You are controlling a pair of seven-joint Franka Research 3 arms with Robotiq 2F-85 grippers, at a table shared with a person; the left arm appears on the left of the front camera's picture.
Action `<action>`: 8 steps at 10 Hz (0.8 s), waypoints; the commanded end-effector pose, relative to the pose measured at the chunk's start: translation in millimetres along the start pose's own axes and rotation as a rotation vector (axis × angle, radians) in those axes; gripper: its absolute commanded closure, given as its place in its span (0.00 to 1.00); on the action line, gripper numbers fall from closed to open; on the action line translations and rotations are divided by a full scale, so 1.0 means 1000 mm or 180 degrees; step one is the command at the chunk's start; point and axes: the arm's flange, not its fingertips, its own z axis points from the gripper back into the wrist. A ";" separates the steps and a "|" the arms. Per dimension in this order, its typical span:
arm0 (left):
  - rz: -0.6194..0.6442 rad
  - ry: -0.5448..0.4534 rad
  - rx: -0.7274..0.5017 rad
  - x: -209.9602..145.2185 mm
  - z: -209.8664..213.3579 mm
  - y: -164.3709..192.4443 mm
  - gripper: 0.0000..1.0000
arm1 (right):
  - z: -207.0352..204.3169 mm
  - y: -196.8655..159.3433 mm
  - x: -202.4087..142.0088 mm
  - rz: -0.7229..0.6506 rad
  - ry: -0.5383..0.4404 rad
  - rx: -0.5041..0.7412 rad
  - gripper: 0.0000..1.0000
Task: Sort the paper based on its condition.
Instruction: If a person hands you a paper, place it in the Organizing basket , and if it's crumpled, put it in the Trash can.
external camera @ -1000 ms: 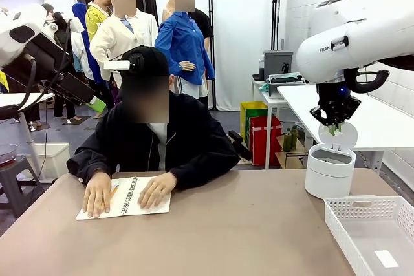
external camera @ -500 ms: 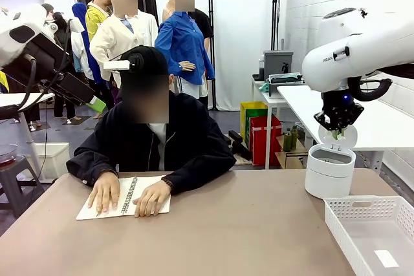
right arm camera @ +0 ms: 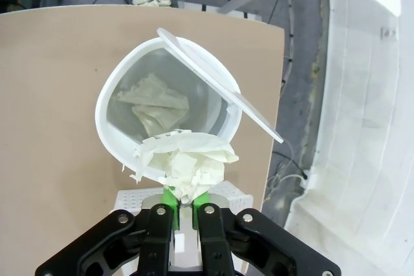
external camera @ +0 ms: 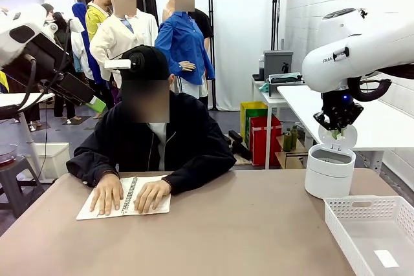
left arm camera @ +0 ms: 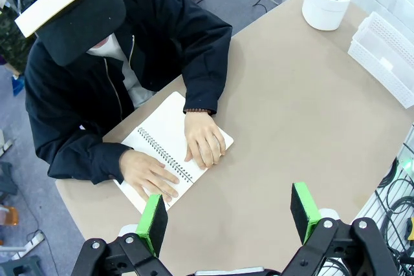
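The right gripper [right arm camera: 184, 198] has its green pads pinched narrow on a crumpled wad of cream paper [right arm camera: 187, 159], which bulges out above the fingertips. The gripper points straight down on a bent arm and hangs over the open mouth of a round white plastic bin [right arm camera: 101, 111]. The bin's hinged lid [right arm camera: 220, 88] stands tipped up, and other crumpled paper pieces [right arm camera: 155, 105] lie at its bottom. In the front view the bin stands at the far right of the brown table [external camera: 226, 237], near a white perforated plastic basket [external camera: 339, 234]. The left gripper [left arm camera: 229, 214] hangs high over the table, its jaws spread wide and empty. It looks down on a person's hands [left arm camera: 206, 143], which lie flat on an open spiral-bound notebook [left arm camera: 169, 135].
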 end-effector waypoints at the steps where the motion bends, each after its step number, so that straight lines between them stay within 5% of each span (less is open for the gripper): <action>1: 0.0004 -0.0006 -0.0001 0.000 0.000 0.000 0.00 | -0.001 -0.001 0.001 0.0022 -0.0026 0.0026 0.65; 4: 0.0004 -0.0006 -0.0001 0.000 0.000 0.000 0.00 | 0.000 -0.002 -0.001 0.0036 -0.0002 0.0044 0.07; 5: 0.0004 -0.0006 -0.0001 0.000 0.000 0.000 0.00 | 0.002 -0.002 -0.001 0.0026 -0.0008 0.0030 0.00; 8: 0.0004 -0.0006 -0.0001 0.000 0.000 0.000 0.00 | 0.005 -0.006 -0.003 -0.0014 0.0120 -0.0017 0.00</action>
